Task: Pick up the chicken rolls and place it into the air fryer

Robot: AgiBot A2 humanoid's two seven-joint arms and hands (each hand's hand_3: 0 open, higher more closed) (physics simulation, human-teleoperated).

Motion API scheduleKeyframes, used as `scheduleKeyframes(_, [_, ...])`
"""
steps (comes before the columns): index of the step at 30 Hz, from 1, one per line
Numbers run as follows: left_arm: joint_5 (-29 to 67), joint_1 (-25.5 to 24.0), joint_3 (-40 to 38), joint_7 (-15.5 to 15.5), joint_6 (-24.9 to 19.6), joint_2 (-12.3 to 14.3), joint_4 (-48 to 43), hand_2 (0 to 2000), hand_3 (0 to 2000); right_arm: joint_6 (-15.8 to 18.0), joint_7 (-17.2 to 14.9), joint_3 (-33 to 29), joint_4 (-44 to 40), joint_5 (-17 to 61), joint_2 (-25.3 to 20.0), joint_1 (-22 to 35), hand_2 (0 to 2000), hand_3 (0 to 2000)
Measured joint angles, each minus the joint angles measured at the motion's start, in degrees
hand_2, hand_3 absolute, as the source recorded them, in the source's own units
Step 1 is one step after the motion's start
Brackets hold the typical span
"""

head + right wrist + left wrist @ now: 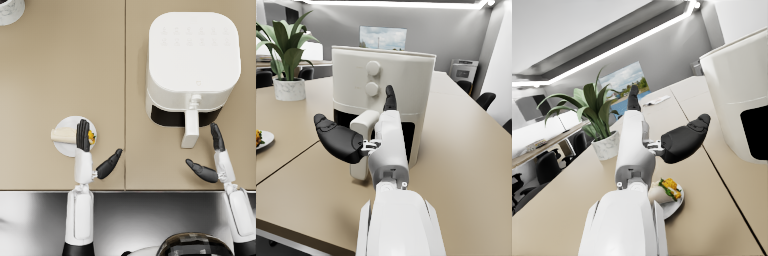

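Both hands empty, fingers wide: left hand point(84, 145) hovers over the roll point(65, 134); next, lower and grip it.

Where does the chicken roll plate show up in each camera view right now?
Head view: the plate is at left centre, under the left robot hand.
Left wrist view: low, beside the forearm.
Right wrist view: cut off at the left edge.
Shared landmark: the air fryer.
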Motion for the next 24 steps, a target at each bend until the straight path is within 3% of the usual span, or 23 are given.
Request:
scheduleKeyframes(16, [41.5, 4.8, -7.6, 0.0, 0.0, 0.3, 4.8, 0, 0, 0.0, 0.0, -1.5, -1.4, 0.2, -1.8, -0.8, 0, 0])
scheduleKeyframes(17, [44.1, 5.0, -7.9, 0.0, -1.5, 0.3, 5.1, 0, 0, 0.0, 0.0, -1.7, -1.6, 0.2, -1.9, -0.8, 0, 0])
scheduleKeyframes(18, [46.7, 5.2, -8.2, -1.4, -9.4, 0.3, 5.5, 0, 0, 0.0, 0.0, -1.7, -1.7, 0.2, -2.1, -0.7, 0, 0])
scheduleKeyframes(20, [52.0, 5.7, -8.6, -3.6, -19.1, 0.2, 6.2, 0, 0, 0.0, 0.0, -1.9, -1.9, 0.2, -2.3, -0.7, 0, 0])
scheduleKeyframes(24, [61.7, 7.2, -9.3, -5.9, -26.8, 0.0, 8.2, 0, 0, 0.0, 0.0, -2.2, -2.1, 0.2, -2.7, -0.9, 0, 0])
